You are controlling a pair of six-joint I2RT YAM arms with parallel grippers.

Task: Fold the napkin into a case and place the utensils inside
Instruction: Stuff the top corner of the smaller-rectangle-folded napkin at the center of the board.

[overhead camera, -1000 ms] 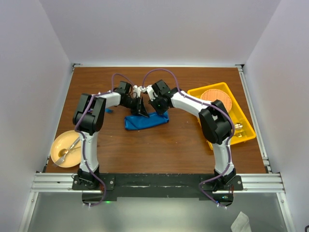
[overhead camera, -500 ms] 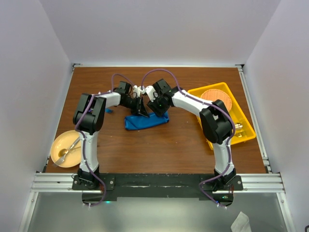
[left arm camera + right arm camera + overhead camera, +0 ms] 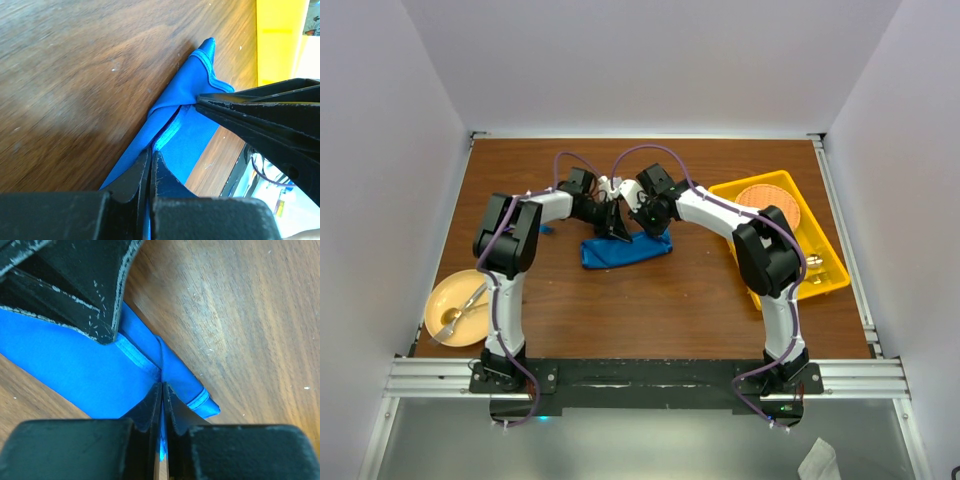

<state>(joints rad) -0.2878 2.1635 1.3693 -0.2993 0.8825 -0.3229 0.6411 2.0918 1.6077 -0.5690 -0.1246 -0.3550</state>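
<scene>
We're holding the napkin (image 3: 195, 130) hem pinched in our left gripper (image 3: 150, 156). Our right gripper (image 3: 162, 388) is just re-clamping, seemingly on cloth beside it, readying another fold.

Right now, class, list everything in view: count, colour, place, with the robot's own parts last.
brown wooden table: one, brown, beneath everything
bright blue cloth napkin: one, blue, folded, centre
yellow plastic tray: one, yellow, right side
round orange disc: one, orange, in tray
pale yellow round plate: one, yellow, near-left corner
gold metal spoon: one, gold, on pale plate
small blue piece: one, blue, left of napkin, unidentifiable
left gripper: one, black, shut on napkin
right gripper: one, black, shut on napkin
</scene>
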